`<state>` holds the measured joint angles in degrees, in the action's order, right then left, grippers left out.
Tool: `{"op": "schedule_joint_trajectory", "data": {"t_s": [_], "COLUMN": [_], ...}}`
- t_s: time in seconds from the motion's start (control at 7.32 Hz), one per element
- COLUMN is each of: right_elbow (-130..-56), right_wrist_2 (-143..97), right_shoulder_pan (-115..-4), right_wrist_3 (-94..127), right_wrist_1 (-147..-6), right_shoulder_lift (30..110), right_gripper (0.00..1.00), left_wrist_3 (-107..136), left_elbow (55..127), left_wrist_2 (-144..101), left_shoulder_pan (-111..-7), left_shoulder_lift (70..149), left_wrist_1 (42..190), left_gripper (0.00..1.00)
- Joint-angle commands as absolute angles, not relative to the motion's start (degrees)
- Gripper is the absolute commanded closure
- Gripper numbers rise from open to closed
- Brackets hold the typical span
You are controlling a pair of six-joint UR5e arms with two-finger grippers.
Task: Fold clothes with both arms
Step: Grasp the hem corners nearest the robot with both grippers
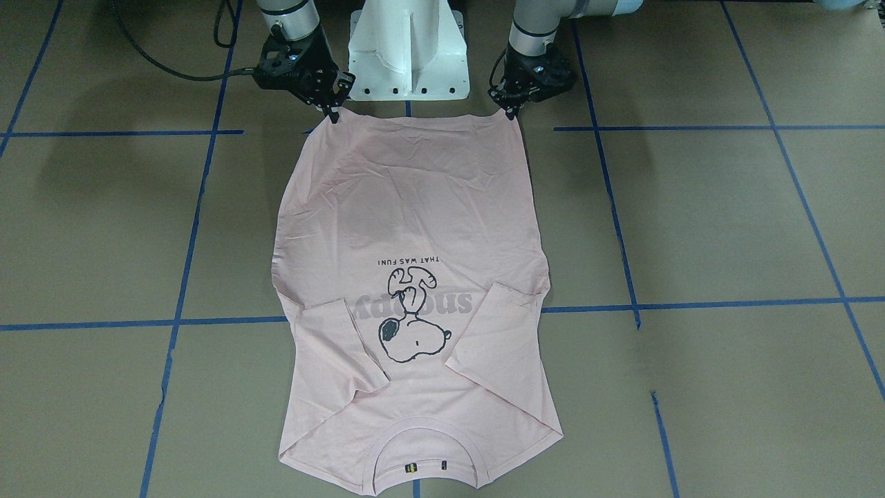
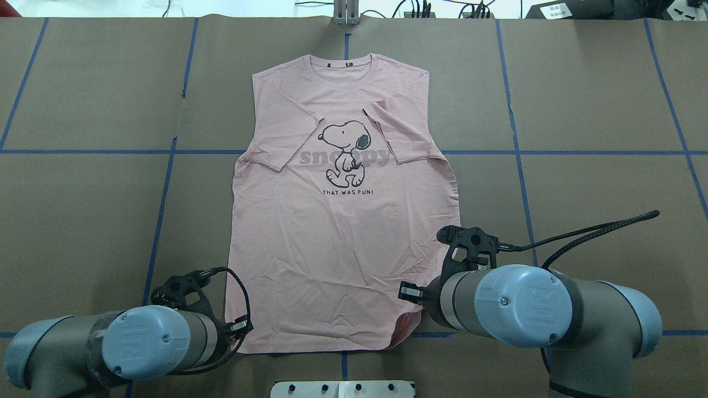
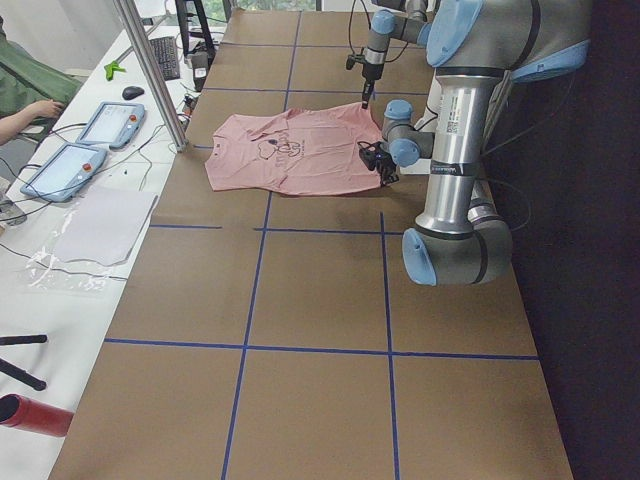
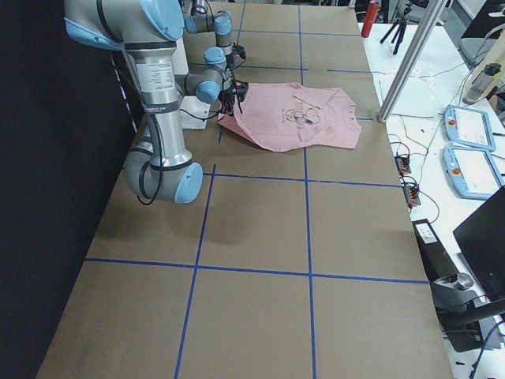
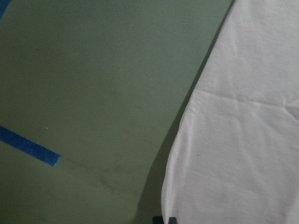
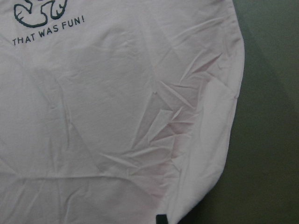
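Note:
The pale pink T-shirt (image 1: 415, 207) lies flat and face up on the brown table, with the dog print upward and both sleeves folded in over the chest. Its collar points away from me and its hem is nearest my base. It also shows in the overhead view (image 2: 332, 249). My left gripper (image 1: 513, 111) is shut on one hem corner and my right gripper (image 1: 333, 112) is shut on the other. In the overhead view both grippers show beside my wrists, and the hem corner under my right wrist (image 2: 401, 330) curls up. Creases run toward the pinch in the right wrist view (image 6: 159, 154).
The white pedestal base (image 1: 408, 48) stands just behind the hem, between my arms. Blue tape lines (image 1: 193, 228) grid the brown table. An operators' bench with tablets (image 3: 100, 125) and a metal post (image 3: 150, 70) runs along the far side of the table.

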<state>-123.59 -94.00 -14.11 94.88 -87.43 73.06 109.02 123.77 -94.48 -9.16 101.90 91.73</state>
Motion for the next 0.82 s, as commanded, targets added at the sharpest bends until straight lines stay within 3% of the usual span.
{"op": "schedule_joint_trajectory", "data": {"t_s": [0.0, 0.68], "right_elbow": [-126.3, -139.5], "right_wrist_2": [-97.3, -108.0], "right_shoulder_pan": [-15.6, -10.7], "right_wrist_3": [94.7, 95.1], "right_wrist_1": [-87.8, -89.3], "right_shoulder_lift": [76.0, 85.6], "right_gripper": [1.0, 1.0], "left_wrist_3": [105.7, 102.8], "left_elbow": [136.8, 146.4], "left_wrist_2": [-95.1, -98.0], "left_shoulder_pan": [-9.4, -4.9], "left_shoulder_lift": [101.8, 102.2], "left_wrist_1": [81.0, 75.7], "left_gripper": [1.0, 1.0]}}
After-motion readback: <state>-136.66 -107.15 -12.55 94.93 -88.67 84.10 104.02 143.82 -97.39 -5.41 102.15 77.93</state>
